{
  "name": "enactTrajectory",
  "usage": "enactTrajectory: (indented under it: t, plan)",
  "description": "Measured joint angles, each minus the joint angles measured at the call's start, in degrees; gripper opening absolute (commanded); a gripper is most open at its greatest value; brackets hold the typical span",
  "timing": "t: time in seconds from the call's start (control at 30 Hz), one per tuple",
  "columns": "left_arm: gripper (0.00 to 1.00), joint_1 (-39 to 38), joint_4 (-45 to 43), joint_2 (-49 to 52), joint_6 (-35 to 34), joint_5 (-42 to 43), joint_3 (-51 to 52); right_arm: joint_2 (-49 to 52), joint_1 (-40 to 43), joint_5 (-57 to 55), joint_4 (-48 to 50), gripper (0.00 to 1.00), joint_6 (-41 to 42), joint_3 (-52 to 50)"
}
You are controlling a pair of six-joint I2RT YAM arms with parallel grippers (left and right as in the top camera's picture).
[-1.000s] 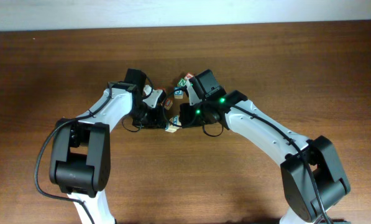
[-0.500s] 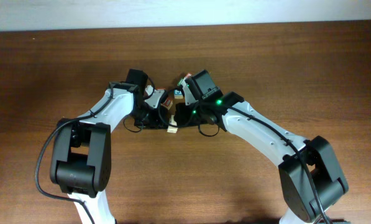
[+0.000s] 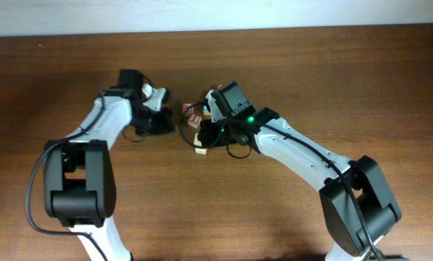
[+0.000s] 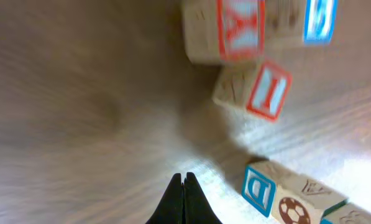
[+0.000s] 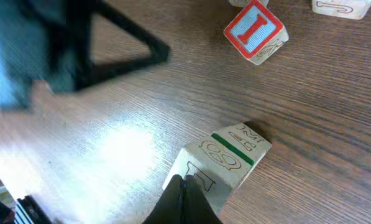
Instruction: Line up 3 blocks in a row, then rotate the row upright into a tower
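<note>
Blocks at mid-table: the left gripper [image 4: 184,185], fingers pressed together on nothing, hangs over the bare tabletop [image 4: 79,93], apart from the cubes; the blue "D" block [image 4: 260,186], ball-picture block [image 4: 295,208] and a third block [image 4: 350,216] sit in a touching row, a red "I" cube [image 4: 255,88] nearby; the right gripper [image 5: 184,186], pinched shut, tips against a green-banded cube [image 5: 229,155]

Likely a robotics lab: a left arm [image 3: 104,127] and a right arm [image 3: 303,148] stand at a dark wooden table [image 3: 390,72] against a pale wall [image 3: 216,13].
</note>
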State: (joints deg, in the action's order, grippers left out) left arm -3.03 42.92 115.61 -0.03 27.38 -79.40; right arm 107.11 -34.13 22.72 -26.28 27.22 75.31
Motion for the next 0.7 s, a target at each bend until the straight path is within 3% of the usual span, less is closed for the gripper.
enactTrajectory:
  t: [0.2, 0.7]
  plan:
    - [0.00, 1.6, 2.1, -0.5, -0.2, -0.2, -6.6, 0.7, -0.1, -0.8, -1.3, 0.04, 0.0, 1.5]
    - [0.00, 1.6, 2.7, -0.5, -0.2, -0.3, -6.8, 0.9, -0.2, -1.9, -5.2, 0.04, -0.2, 5.0]
